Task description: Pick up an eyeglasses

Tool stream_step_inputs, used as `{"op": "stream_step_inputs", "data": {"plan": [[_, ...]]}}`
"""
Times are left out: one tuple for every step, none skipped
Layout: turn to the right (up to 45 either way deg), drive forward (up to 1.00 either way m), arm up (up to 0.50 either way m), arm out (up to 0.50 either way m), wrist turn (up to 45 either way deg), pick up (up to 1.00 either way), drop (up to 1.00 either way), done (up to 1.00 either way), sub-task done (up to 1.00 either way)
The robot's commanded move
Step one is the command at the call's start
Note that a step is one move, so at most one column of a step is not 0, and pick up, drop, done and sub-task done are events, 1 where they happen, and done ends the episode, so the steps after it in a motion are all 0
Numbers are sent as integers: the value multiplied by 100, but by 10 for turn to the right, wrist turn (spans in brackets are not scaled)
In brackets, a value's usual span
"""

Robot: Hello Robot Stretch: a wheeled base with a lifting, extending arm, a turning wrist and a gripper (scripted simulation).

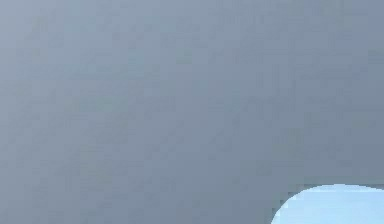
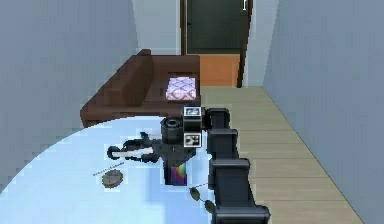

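My arm (image 2: 228, 165) reaches up from the arm side view's bottom edge over a pale blue round table (image 2: 60, 165). Left of its two white marker squares sits the gripper's dark body, with thin fingers pointing left. The gripper (image 2: 120, 152) has just bare tabletop behind its far end, so it holds nothing. A small dark flat thing with thin lines (image 2: 110, 178) lies on the table a little nearer than the fingertips; I cannot tell if it is eyeglasses. A thin dark looped thing (image 2: 204, 194) lies beside the arm.
A small purple, multicoloured box (image 2: 178, 173) stands on the table by the arm. Beyond the table is a brown sofa (image 2: 130, 85) with a patterned cushion (image 2: 182, 88), then a dark door (image 2: 215, 25). Wood floor (image 2: 290, 150) runs along the right. The forward view faces a grey-blue wall (image 1: 180, 100), with the table's edge (image 1: 335, 205) at bottom right.
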Motion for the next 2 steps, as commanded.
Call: {"op": "stream_step_inputs", "data": {"plan": [[0,0,0,0,450,0,0,0,0],[0,0,0,0,390,0,0,0,0]]}}
